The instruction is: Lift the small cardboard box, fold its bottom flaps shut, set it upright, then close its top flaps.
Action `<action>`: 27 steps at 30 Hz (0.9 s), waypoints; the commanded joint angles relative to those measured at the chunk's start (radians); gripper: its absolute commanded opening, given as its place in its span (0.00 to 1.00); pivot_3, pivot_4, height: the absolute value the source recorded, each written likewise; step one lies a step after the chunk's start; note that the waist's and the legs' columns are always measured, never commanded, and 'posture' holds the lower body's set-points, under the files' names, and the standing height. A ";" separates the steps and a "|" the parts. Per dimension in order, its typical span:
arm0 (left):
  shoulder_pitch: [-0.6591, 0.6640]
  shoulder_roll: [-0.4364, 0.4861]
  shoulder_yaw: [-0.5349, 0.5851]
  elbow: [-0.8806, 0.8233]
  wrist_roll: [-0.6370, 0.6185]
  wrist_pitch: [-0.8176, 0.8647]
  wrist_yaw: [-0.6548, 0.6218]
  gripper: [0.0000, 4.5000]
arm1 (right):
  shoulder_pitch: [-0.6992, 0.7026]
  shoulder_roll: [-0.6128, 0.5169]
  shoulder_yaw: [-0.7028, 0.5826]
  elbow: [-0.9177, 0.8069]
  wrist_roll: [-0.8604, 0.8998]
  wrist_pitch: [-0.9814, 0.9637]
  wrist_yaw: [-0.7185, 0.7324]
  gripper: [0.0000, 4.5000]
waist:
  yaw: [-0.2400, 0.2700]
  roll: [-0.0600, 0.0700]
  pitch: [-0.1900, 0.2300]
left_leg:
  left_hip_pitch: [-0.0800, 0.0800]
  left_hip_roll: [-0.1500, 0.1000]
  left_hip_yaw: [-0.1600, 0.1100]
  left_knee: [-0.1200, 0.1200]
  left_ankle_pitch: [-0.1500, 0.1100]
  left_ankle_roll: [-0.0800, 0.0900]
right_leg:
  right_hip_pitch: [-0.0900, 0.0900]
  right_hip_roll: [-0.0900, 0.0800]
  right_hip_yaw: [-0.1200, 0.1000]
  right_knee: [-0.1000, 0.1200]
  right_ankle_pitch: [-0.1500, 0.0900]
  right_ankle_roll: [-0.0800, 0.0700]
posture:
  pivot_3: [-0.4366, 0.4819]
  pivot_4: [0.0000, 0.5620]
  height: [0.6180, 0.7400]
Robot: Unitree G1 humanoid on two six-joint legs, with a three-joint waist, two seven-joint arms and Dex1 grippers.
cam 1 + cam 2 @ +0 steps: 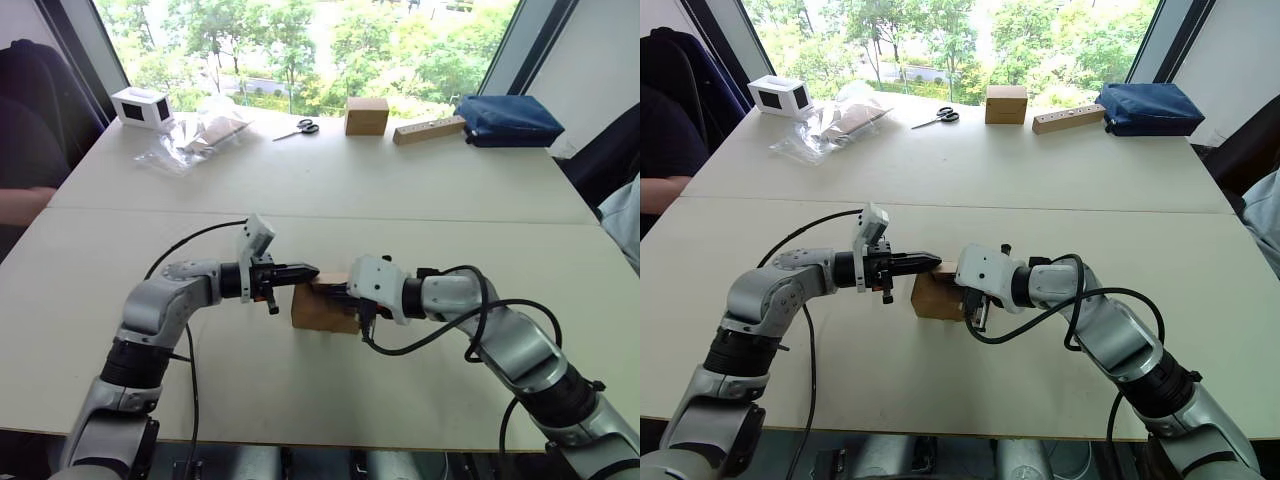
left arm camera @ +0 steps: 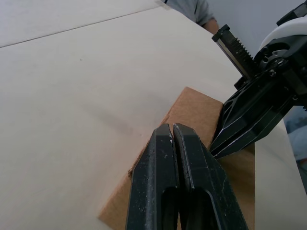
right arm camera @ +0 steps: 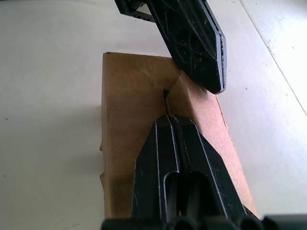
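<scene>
The small cardboard box (image 1: 318, 310) stands on the table's middle, plain brown, its top flaps folded down with a seam (image 3: 165, 93) between them. My left gripper (image 1: 312, 270) is shut, and its tips rest over the box's top from the left side. My right gripper (image 1: 336, 291) is also shut, reaching in from the right with its tips (image 3: 168, 118) pressed on the top flaps at the seam. In the right wrist view the left gripper (image 3: 201, 48) lies just past my own fingers. Neither gripper holds anything.
At the table's far edge stand a tan cardboard cube (image 1: 366, 115), a long tan block (image 1: 428, 130), a blue bag (image 1: 508, 118), scissors (image 1: 298, 128), a crumpled plastic bag (image 1: 200, 135) and a white box (image 1: 141, 106). A person (image 1: 25, 150) sits at the left.
</scene>
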 commanded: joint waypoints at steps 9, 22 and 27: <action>0.020 0.037 -0.103 -0.001 0.118 -0.129 -0.033 0.01 | 0.052 -0.005 -0.132 -0.082 0.107 0.065 0.005 0.00 | 0.001 0.000 0.000 | 0.008 0.000 0.000 -0.001 -0.001 0.001 | 0.007 0.000 0.000 -0.002 -0.001 -0.001 | 0.48 0.27 1.00; -0.010 0.044 0.059 -0.124 -0.052 0.026 0.026 0.01 | 0.050 0.066 -0.263 -0.060 0.230 0.094 -0.058 0.00 | -0.002 0.000 0.000 | 0.008 0.000 0.000 -0.002 -0.001 0.001 | 0.008 0.000 0.000 -0.002 0.000 0.000 | 0.48 0.27 1.00; 0.037 0.074 -0.006 -0.159 0.011 -0.034 0.015 0.01 | 0.063 0.057 -0.204 -0.024 0.186 0.056 -0.058 0.00 | -0.001 0.000 0.000 | 0.008 0.000 0.001 -0.002 -0.001 0.001 | 0.008 0.000 0.000 -0.002 0.000 0.000 | 0.48 0.27 1.00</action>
